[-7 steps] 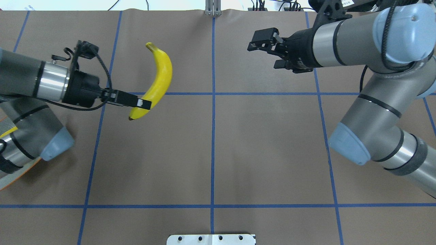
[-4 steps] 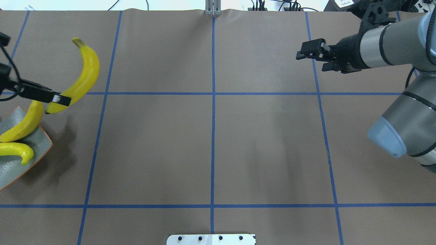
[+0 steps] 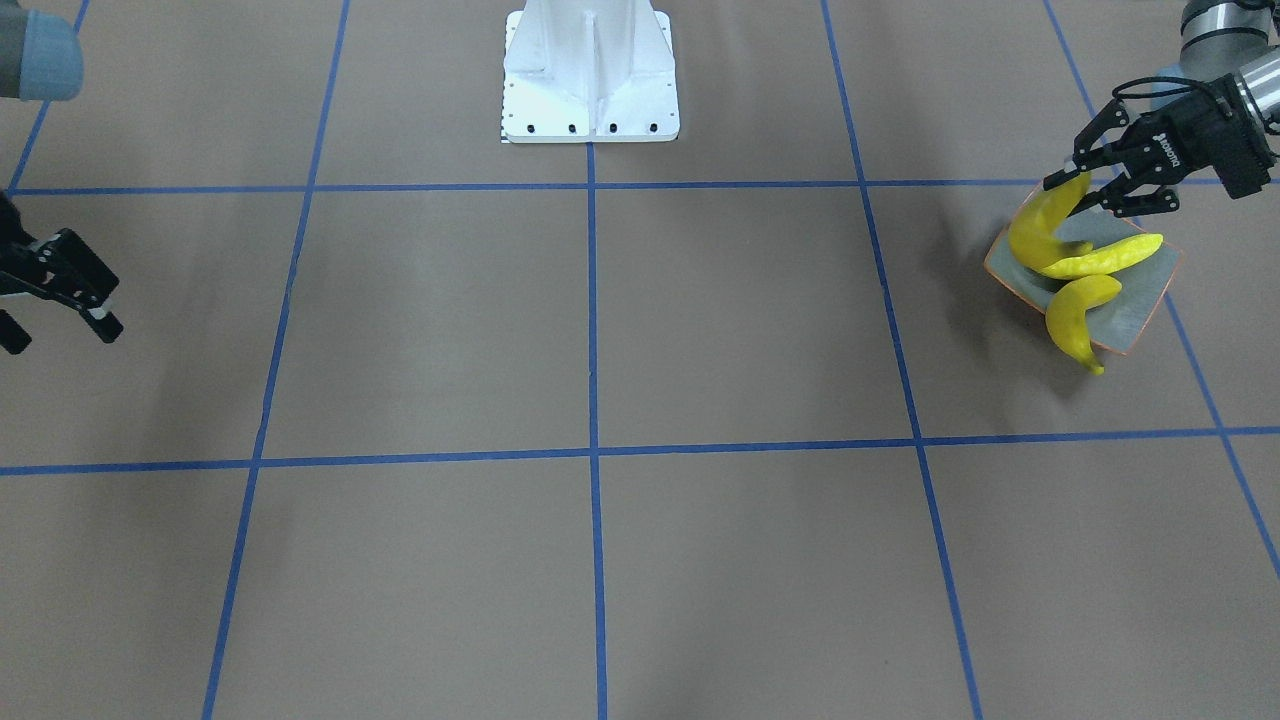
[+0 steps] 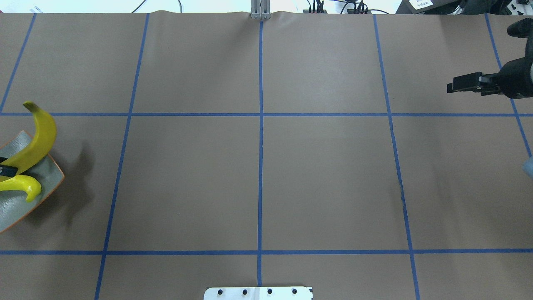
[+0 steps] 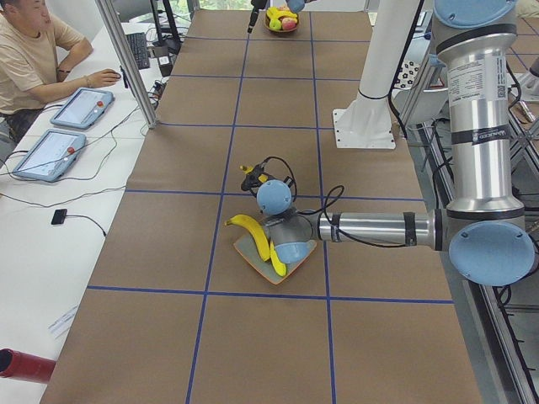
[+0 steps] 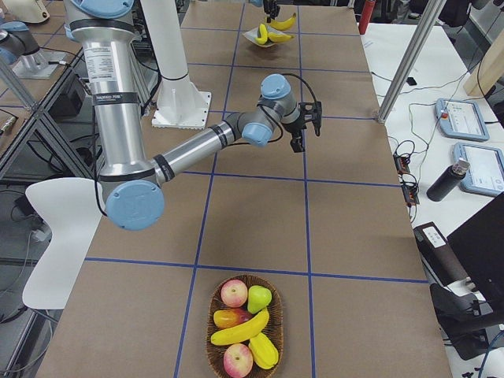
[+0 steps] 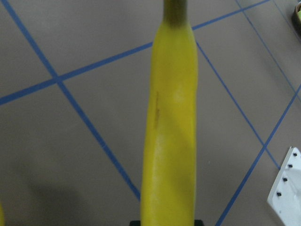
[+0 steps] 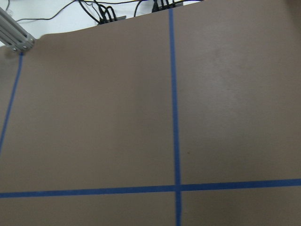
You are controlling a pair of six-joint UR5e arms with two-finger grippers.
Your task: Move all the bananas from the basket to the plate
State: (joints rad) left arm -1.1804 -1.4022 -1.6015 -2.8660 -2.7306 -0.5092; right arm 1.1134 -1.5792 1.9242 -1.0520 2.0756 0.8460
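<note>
My left gripper (image 3: 1078, 195) is shut on one end of a yellow banana (image 3: 1035, 230), which hangs tilted over the plate (image 3: 1135, 300) at the table's left end. Two more bananas (image 3: 1110, 255) (image 3: 1075, 320) lie on that grey-green, orange-rimmed plate (image 4: 48, 173). The held banana (image 4: 39, 139) fills the left wrist view (image 7: 171, 141). The basket (image 6: 209, 319) stands at the table's right end with a banana (image 6: 236, 329) in it. My right gripper (image 3: 62, 332) hovers open and empty over bare table (image 4: 452, 88).
The basket also holds apples (image 6: 234, 293) and a pear (image 6: 259, 298). The white arm mount (image 3: 590, 75) sits at the robot's edge of the table. A person (image 5: 34, 59) sits by tablets beyond the far side.
My left arm carried the banana leftward and lowered it over the plate. My right arm pulled back to the right, still open.
</note>
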